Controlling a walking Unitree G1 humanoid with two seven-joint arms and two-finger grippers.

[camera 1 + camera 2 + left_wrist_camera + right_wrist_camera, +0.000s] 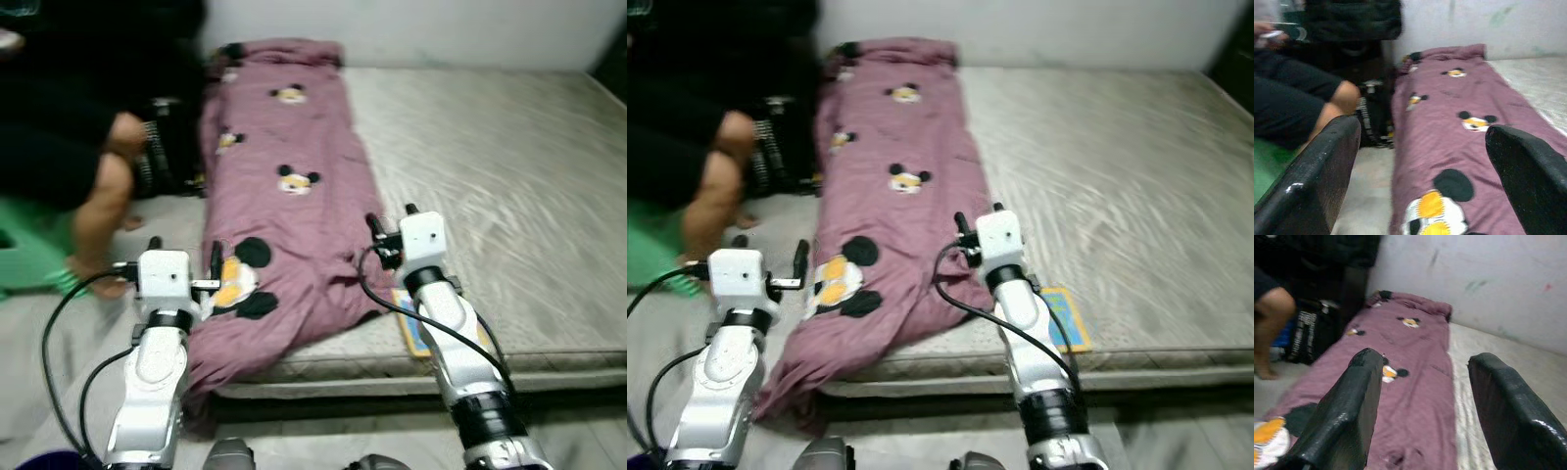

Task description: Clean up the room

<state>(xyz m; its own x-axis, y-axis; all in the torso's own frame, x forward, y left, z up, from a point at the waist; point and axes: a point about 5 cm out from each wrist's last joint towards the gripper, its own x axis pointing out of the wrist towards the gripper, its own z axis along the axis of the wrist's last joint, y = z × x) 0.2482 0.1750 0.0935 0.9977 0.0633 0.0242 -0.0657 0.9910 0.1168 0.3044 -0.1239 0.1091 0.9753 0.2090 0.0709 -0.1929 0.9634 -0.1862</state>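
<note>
Facing the mattress (509, 186); mauve mouse-print blanket (284, 196) lies in a long strip ahead of both my grippers, its near end slumping off the bed edge just below my left gripper (1420, 161). Left fingers spread wide, nothing held; right gripper (1420, 401) likewise wide, hovering over the blanket's near hem. Seated person (98, 186) beyond my left. Step looks like approach-to-grasp; next I'd lower and pinch the fabric

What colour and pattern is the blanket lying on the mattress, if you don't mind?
The blanket is mauve with cartoon mouse heads, clearest in the left eye view.
</note>
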